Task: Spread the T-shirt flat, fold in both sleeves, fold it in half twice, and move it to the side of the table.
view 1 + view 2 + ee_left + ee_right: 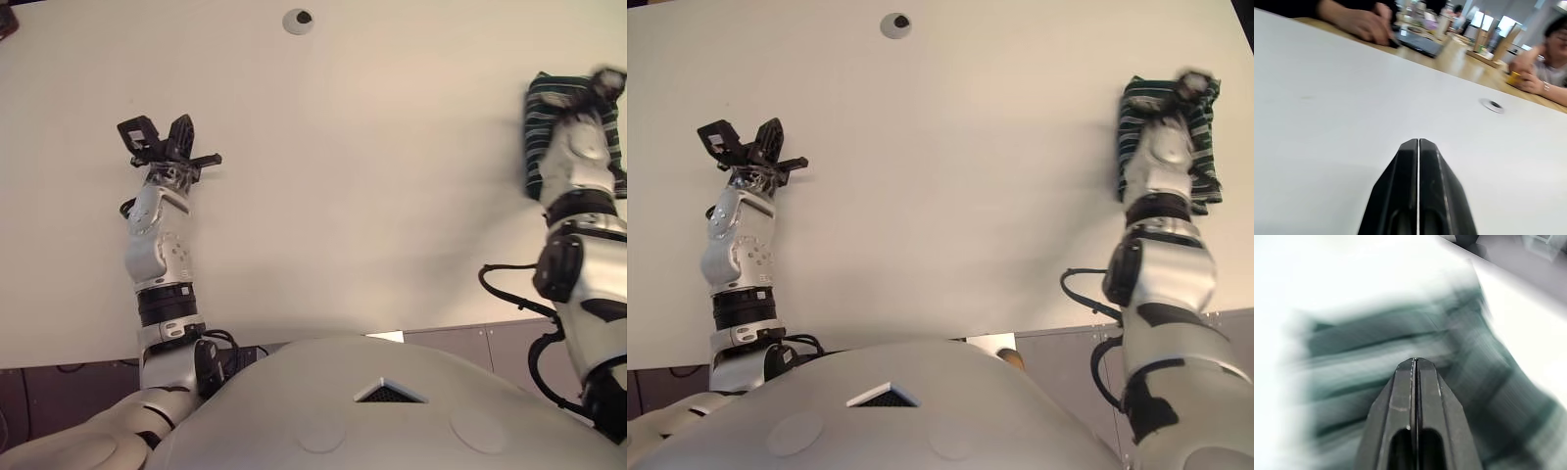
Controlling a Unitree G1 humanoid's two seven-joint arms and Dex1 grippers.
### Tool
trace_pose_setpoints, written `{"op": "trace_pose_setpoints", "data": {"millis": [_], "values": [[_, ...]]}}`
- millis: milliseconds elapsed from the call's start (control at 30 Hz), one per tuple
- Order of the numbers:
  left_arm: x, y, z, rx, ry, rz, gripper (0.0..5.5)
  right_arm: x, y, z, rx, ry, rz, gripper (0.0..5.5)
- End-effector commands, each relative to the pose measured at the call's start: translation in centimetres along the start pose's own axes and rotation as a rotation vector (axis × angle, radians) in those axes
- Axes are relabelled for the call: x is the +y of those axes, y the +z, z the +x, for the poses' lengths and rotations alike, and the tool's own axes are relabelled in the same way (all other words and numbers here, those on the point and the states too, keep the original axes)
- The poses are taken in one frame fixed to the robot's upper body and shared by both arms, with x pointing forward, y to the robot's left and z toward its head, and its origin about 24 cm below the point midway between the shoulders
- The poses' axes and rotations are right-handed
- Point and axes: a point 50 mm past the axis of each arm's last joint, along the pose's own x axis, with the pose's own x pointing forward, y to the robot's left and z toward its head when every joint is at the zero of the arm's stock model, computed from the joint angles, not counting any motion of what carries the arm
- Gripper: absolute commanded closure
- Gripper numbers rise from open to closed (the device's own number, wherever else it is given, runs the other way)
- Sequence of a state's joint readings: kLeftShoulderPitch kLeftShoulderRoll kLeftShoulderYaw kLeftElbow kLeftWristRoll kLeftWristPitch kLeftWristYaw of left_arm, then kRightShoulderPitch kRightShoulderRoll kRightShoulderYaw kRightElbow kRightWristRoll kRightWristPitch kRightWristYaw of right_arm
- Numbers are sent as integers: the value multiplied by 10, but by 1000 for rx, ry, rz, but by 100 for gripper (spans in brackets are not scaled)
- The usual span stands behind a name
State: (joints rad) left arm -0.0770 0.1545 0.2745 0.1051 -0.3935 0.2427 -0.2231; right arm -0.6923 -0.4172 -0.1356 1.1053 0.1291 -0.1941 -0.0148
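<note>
Folded striped T-shirt (1138, 110) near worktop (372, 147) right edge; right pincer (1413, 363) clenched, over shirt. Left pincer (1418, 145) clenched above worktop, well apart.

No text can be read — the T-shirt (1136, 108) at the right edge of the frame shows only stripes, and the table (372, 147) bears no legible letters, numbers or signs. People and a laptop can be made out in the room behind, but no legible text.
</note>
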Motion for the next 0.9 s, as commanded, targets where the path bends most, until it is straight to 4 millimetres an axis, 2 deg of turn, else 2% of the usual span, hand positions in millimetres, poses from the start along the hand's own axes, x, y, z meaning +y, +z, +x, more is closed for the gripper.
{"op": "trace_pose_setpoints", "data": {"millis": [33, 133, 200, 267, 400, 567, 900], "values": [[-7, 14, 8, -56, 30, 99, 550, 84, 88, -9, -434, 328, -12, 547], [-22, 17, 8, -87, 13, 153, 550, 106, 75, -23, -403, 402, 44, 547], [-30, 13, 11, -65, -8, 209, 550, 114, 53, -33, -311, 395, 121, 547], [-28, 11, 12, -55, 28, 207, 550, 124, 40, -43, -244, 390, 173, 547], [-17, 8, 15, -33, 108, 197, 550, 141, 31, -56, -181, 405, 190, 547], [-10, 9, 17, -29, 126, 187, 550, 142, 25, -60, -147, 384, 202, 547], [-8, 10, 14, -21, 116, 231, 550, 133, 23, -55, -146, 354, 182, 547]]}}
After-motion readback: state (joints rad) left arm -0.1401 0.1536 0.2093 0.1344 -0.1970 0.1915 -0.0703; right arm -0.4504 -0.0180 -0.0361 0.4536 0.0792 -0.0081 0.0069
